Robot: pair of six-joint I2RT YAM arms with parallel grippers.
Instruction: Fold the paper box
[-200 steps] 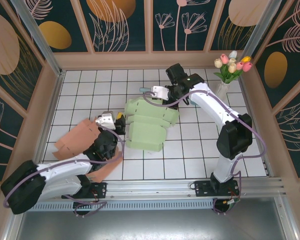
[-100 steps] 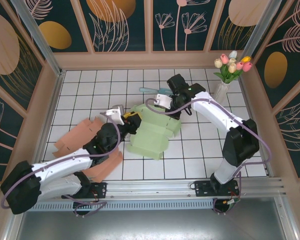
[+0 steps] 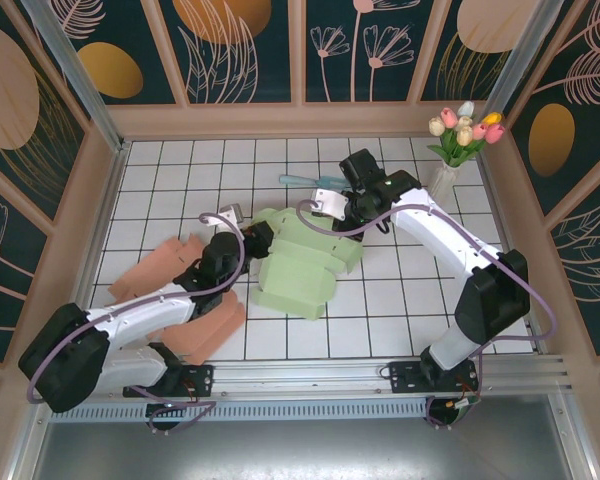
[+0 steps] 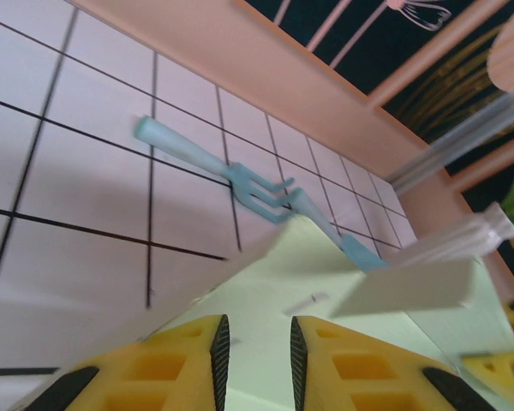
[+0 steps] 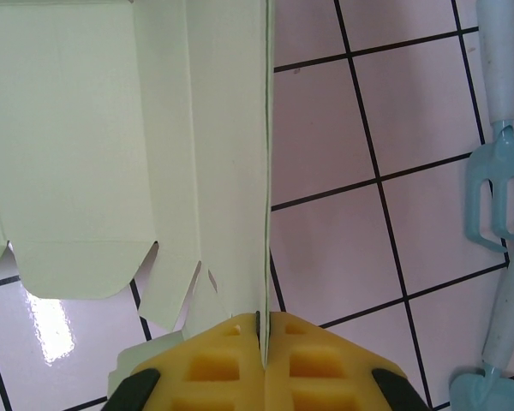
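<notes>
- A clear vase is holding tulips at the far right corner of the table.
- The pale green paper box is lying partly flattened at the table's centre.
- The right gripper is pinching a thin panel of the box, with its pads pressed together on it.
- The left gripper is reaching over the box's left edge, its jaws narrowly apart and green card showing between them.

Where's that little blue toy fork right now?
In the top view the blue fork lies on the white tiled table, toward the back and near the middle, just beyond the far edge of the green paper box.
</notes>
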